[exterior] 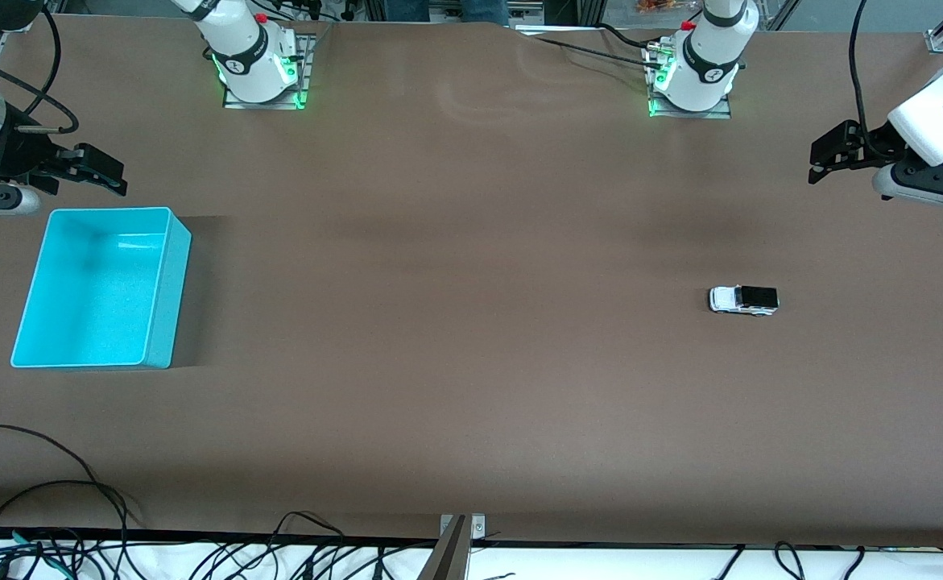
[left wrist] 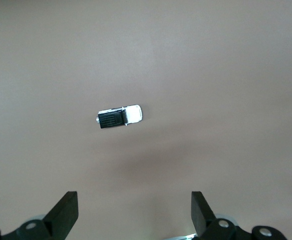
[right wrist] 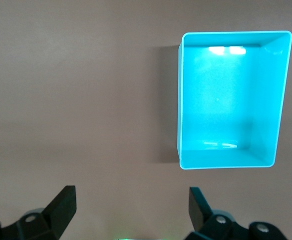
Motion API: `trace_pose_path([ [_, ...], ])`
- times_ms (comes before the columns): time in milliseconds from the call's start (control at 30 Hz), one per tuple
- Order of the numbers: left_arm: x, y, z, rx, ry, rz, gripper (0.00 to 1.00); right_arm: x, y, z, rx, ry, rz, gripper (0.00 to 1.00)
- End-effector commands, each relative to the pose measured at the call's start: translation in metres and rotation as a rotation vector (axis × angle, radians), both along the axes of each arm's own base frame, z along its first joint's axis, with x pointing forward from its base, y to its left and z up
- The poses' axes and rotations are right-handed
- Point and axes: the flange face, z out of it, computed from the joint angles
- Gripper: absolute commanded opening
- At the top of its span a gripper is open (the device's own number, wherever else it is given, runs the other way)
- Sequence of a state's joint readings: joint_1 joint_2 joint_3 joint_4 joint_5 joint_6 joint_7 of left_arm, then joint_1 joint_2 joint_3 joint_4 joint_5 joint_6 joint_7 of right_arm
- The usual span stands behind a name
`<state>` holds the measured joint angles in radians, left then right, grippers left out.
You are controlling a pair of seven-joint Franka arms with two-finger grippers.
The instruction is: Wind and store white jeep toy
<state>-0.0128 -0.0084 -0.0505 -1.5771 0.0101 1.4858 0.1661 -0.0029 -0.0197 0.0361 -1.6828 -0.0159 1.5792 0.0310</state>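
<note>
white jeep toy (exterior: pixel 743 300): white, black roof | bin (exterior: pixel 159 326): cyan | table (exterior: pixel 471 362): brown

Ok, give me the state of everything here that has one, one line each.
Jeep: upright on its wheels on the table, untouched.
Bin: upright, open-topped, empty.
Left pincer: open, empty, up over the table toward the left arm's end.
Right pincer: open, empty, up above the bin's edge.

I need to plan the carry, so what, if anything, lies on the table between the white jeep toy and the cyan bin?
Nothing visible. Only bare brown table separates the white jeep toy, toward the left arm's end, from the cyan bin at the right arm's end.
</note>
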Motion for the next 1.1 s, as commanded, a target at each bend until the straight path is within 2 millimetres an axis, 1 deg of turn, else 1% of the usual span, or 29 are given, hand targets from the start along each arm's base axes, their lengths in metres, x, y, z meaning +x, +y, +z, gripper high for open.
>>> trace_pose_path([
  [0, -0.003, 0.002, 0.006, 0.019, 0.003, -0.005, 1.00, 0.000, -0.002, 0.003, 0.012, 0.005, 0.000, 1.00],
  [433, -0.001, 0.002, 0.005, 0.019, -0.001, -0.014, 1.00, 0.000, -0.002, 0.003, 0.012, 0.005, 0.000, 1.00],
  [467, -0.001, 0.004, 0.005, 0.017, -0.001, -0.062, 1.00, 0.000, -0.002, 0.003, 0.012, 0.005, 0.000, 1.00],
  [667, 0.001, 0.008, 0.004, 0.009, -0.007, -0.130, 1.00, 0.000, -0.002, 0.003, 0.012, 0.005, 0.000, 1.00],
  [767, 0.005, 0.009, 0.006, 0.006, -0.014, -0.207, 1.00, 0.000, -0.002, 0.003, 0.012, 0.005, 0.000, 1.00],
  [833, 0.009, 0.012, 0.002, 0.003, -0.010, -0.239, 1.00, 0.000, -0.002, 0.003, 0.012, 0.005, 0.000, 1.00],
  [933, 0.010, 0.014, 0.001, -0.002, -0.007, -0.286, 1.00, 0.000, -0.002, 0.004, 0.012, 0.004, 0.000, 1.00],
  [1067, 0.014, 0.014, -0.006, -0.011, 0.008, -0.396, 1.00, 0.000, -0.002, 0.003, 0.012, 0.005, 0.000, 1.00],
])
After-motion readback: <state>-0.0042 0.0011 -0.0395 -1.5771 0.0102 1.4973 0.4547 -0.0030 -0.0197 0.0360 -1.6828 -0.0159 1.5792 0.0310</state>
